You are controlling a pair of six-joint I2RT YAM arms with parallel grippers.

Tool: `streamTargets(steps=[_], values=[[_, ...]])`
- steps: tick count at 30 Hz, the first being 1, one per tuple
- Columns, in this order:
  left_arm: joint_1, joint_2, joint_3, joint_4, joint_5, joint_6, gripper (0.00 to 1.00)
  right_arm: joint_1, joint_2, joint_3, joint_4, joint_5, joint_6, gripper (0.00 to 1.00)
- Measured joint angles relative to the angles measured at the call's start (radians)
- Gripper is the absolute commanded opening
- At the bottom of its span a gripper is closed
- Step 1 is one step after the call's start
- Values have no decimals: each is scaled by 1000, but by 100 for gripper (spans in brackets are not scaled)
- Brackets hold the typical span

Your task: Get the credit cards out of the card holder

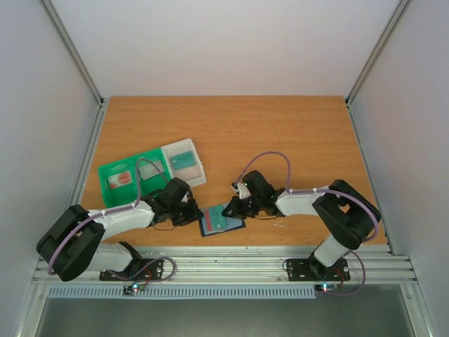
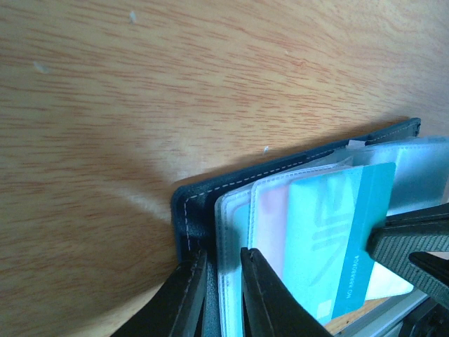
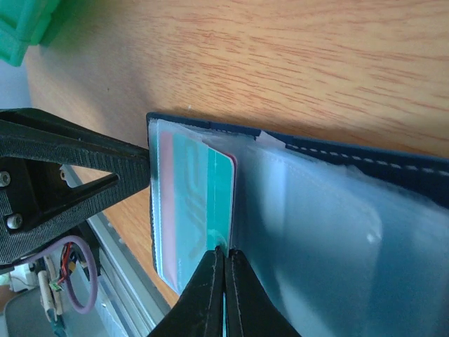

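left pincer [image 2: 223, 255]: nearly closed, only a slim gap. Its tips are at the stitched corner of the card holder [image 1: 223, 225] and the edge of a clear sleeve [image 2: 231, 232]. The bottom of my wrist view cuts off the finger roots.
right pincer [image 3: 225, 253]: fingers pressed together on the near edge of the teal card [image 3: 203, 193]; I see no gap.
card holder: lies open on the table [image 1: 280, 133], between the two pincers. From overhead both pincers cover its edges.
teal card: straight ahead of the right pincer's tips, lying over the sleeves. I cannot tell whether it still sits in a pocket; the print is blurred.
pinkish card [image 2: 270, 217]: under the teal one, ahead of the left pincer, mostly veiled by cloudy plastic.
bins: green bin [image 1: 102, 180] and white bin [image 1: 199, 161] sit side by side beyond the left pincer. Each holds something card-like, too small to read.
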Motion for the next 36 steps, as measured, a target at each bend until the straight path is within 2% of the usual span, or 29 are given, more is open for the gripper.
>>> streamTargets(steps=[14, 17, 23, 26, 30, 36], values=[[0, -29, 9, -66, -24, 8, 21, -27, -127, -18, -117, 64, -3, 1], [0, -36, 11, -87, -26, 8, 29, -32, -185, -18, -171, 85, -3, 1], [0, -89, 31, -131, -15, -2, 55, -32, -318, -18, -240, 100, 10, 1], [0, -155, 60, -141, 4, -10, 61, -32, -367, -18, -251, 98, 35, 1], [0, -247, 69, -106, 46, -34, 62, -32, -405, -27, -220, 78, 97, 1], [0, -345, 41, 47, 119, -119, 58, -33, -432, -55, -95, 16, 209, 1]])
